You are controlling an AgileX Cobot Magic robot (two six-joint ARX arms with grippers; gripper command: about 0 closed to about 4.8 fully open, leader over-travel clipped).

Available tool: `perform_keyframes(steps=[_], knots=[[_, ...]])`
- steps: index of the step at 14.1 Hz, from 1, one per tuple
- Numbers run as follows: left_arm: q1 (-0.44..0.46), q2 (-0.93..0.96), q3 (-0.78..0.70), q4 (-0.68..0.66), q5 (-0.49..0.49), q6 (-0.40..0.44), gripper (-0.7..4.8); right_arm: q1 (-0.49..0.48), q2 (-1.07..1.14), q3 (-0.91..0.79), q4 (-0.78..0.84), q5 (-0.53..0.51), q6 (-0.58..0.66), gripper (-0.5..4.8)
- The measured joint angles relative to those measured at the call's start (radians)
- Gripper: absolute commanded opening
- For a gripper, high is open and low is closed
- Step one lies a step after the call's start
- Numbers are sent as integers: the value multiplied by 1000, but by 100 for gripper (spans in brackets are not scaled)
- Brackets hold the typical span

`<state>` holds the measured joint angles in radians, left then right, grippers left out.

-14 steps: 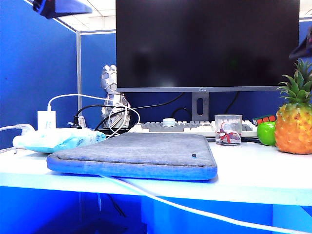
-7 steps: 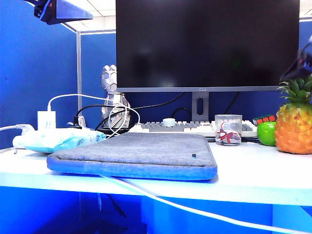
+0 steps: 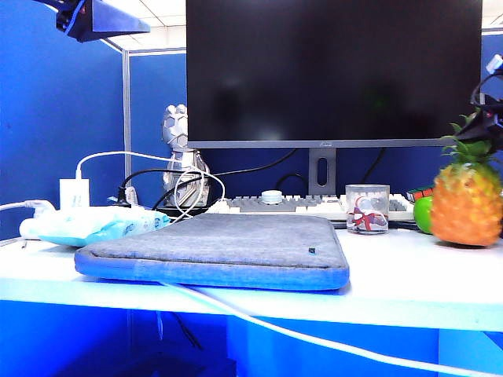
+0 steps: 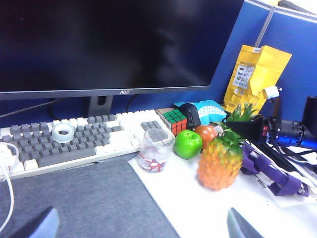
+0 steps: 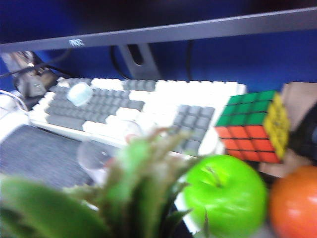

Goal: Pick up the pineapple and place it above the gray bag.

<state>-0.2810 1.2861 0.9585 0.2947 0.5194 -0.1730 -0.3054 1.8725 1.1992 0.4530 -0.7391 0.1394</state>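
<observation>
Pineapple at the right end, my right tool on its crown

Pineapple [image 3: 466,206] stands on the white table [image 3: 409,283] at the far right, well apart from the gray bag [image 3: 212,251], which lies flat in the middle in front of the keyboard [image 4: 74,136]. It stands about upright. My right tool [image 3: 489,118] sits at the leaf crown; its wrist view is filled with blurred green leaves, and I cannot tell whether the jaws have pinched them or only surround them. My left tool [image 4: 138,225] hangs released, wide apart, over the bag's near edge, holding nothing.

I judge the fruit a light, hollow toy with a hard, scaly shell, so it should not crush. The leaves look springy and thin, so a grip there may let the body swing or slip. Low on the crown, where it meets the body, seems the firmest hold.

Close around it are the green apple [image 4: 188,144] just behind, an orange fruit [image 4: 206,134], a colour cube [image 4: 172,120] and a clear cup [image 4: 155,150] standing between pineapple and bag. I think the cup is the thing to clear, so the carry should go over it. A white cable [image 3: 314,338] drapes off the bag's front edge.
</observation>
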Motion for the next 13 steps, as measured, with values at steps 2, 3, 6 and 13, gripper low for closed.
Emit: perform_keyframes(steps=[2, 3, 6, 13], knots=[[0, 0, 0, 11, 26, -32, 479, 22, -4, -6, 40, -21, 79, -6], [0, -1, 0, 45, 55, -68, 479, 37, -22, -3, 67, -28, 89, -6], [0, -11, 1, 60, 70, -90, 479, 140, -73, 148, 113, -68, 167, -6], [0, -156, 1, -89, -53, 60, 479, 551, -18, 371, -136, 35, -76, -6]])
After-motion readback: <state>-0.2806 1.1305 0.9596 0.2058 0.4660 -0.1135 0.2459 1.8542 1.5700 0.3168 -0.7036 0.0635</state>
